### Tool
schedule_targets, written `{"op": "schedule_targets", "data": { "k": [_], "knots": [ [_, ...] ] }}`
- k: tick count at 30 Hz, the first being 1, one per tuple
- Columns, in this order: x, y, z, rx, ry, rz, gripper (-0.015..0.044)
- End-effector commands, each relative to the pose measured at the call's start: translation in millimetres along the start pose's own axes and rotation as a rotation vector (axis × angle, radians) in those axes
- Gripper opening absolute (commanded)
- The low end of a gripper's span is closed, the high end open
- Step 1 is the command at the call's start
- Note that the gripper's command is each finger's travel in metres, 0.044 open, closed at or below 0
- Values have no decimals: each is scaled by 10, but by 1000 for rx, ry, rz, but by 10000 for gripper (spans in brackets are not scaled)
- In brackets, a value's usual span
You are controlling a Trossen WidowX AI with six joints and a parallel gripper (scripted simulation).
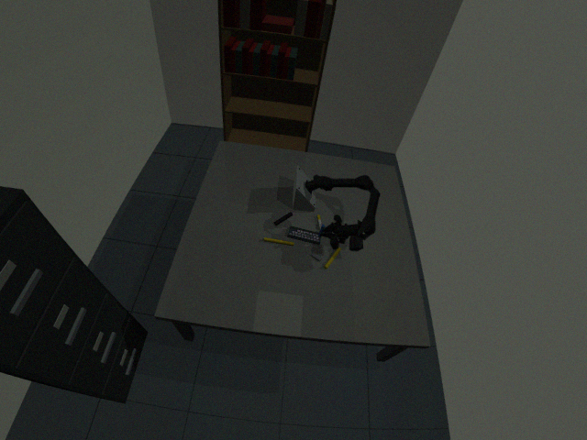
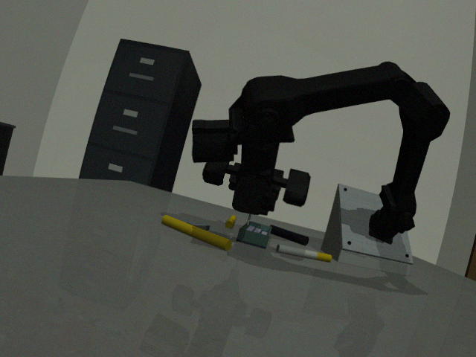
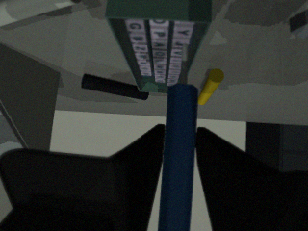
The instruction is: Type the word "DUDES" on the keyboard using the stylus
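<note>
Stylus and keyboard in working relation. The blue-bodied stylus (image 1: 322,229) (image 2: 249,219) (image 3: 180,168) is clasped between the fingers of the gripper (image 1: 324,232) (image 2: 251,213) (image 3: 180,133), the jaws narrowed to its barrel. In the exterior view its thin metal tip points down at the keyboard (image 1: 303,235) (image 2: 251,239) (image 3: 159,10); whether tip and key touch cannot be told. In the top view the gripper stands at the right-hand end of the keyboard, whose long axis runs leftward from it; the wrist view shows three rows of keys receding from the near edge. The next press likely calls for alignment along these rows, then a firm vertical stroke; at this end, a small error could miss the edge. Four markers border the workspace: a black marker (image 1: 282,218) (image 2: 288,235) (image 3: 115,87), a white-and-yellow marker (image 1: 319,221) (image 2: 303,251) and a yellow one near the gripper, and a yellow marker (image 1: 278,241) (image 2: 230,222) (image 3: 211,87) beyond the far end. Lateral travel at raised height appears unobstructed.
</note>
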State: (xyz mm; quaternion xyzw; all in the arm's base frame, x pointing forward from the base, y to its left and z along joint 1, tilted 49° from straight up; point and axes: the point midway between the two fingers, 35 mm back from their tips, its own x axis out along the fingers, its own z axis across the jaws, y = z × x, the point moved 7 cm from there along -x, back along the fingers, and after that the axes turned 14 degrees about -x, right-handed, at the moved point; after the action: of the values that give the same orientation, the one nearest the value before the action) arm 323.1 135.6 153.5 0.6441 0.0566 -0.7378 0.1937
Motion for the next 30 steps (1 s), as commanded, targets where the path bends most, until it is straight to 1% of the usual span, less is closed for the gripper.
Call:
{"op": "schedule_targets", "data": {
  "k": [1,3,4,30],
  "knots": [
    [27,-18,4,6,-5,-3,26],
    [44,-31,2,6,-5,-3,79],
    [44,-31,2,6,-5,-3,81],
    [92,-113,-19,6,-5,-4,81]
  ]
}}
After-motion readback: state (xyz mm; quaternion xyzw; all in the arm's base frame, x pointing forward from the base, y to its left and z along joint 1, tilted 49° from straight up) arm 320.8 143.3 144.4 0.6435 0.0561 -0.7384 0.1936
